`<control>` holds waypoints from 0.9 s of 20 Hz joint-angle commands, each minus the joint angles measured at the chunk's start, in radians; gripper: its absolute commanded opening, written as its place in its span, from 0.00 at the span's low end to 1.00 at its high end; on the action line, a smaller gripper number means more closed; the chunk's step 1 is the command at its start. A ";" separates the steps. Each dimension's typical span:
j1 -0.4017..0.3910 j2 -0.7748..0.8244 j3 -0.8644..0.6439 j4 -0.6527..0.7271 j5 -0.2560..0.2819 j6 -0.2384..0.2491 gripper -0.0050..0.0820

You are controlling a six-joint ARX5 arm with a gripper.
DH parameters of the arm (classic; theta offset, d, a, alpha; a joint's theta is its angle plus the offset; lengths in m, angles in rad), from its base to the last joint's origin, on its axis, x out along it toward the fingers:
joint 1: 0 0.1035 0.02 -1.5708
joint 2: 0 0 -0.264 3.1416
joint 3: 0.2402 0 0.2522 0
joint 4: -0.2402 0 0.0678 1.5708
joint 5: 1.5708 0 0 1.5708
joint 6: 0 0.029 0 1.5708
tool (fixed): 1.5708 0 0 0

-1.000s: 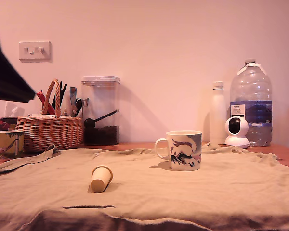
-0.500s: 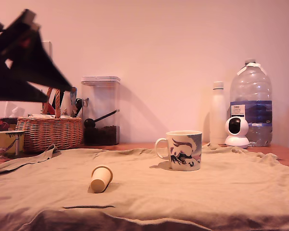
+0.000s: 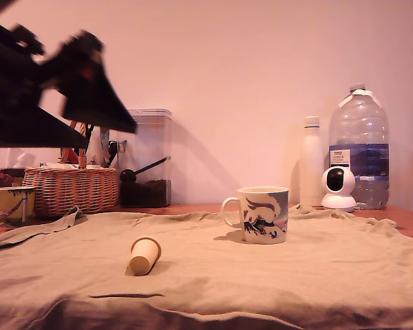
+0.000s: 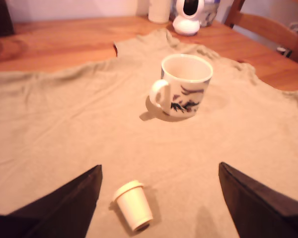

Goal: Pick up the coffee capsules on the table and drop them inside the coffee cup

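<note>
The gripper (image 4: 159, 198) is hanging high at the exterior view's left with its jaws spread wide, holding nothing. A cream capsule (image 3: 144, 256) is lying on its side on the tan cloth (image 3: 296, 275), left of the white coffee cup (image 3: 261, 214) and nearer the camera.

Background: plain pale pink wall (image 3: 248, 62), warm even light. Below the end effector: wicker basket (image 3: 72, 189) of utensils; yellowish patterned mug (image 3: 10, 204) beside it. Just beyond: clear lidded canister (image 3: 144, 158). Far across: white bottle (image 3: 310, 161), small white camera (image 3: 339, 187), large water jug (image 3: 358, 144). Wooden chair (image 4: 268, 27) behind.
</note>
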 commanded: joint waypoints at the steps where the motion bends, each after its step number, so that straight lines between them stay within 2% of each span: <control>1: -0.013 0.057 -0.026 0.060 -0.025 -0.011 0.84; 3: -0.022 0.130 -0.026 0.121 -0.054 -0.018 0.84; 7: -0.022 0.243 -0.026 0.237 -0.069 -0.027 0.84; 18: -0.012 0.467 -0.026 0.422 -0.069 -0.061 0.84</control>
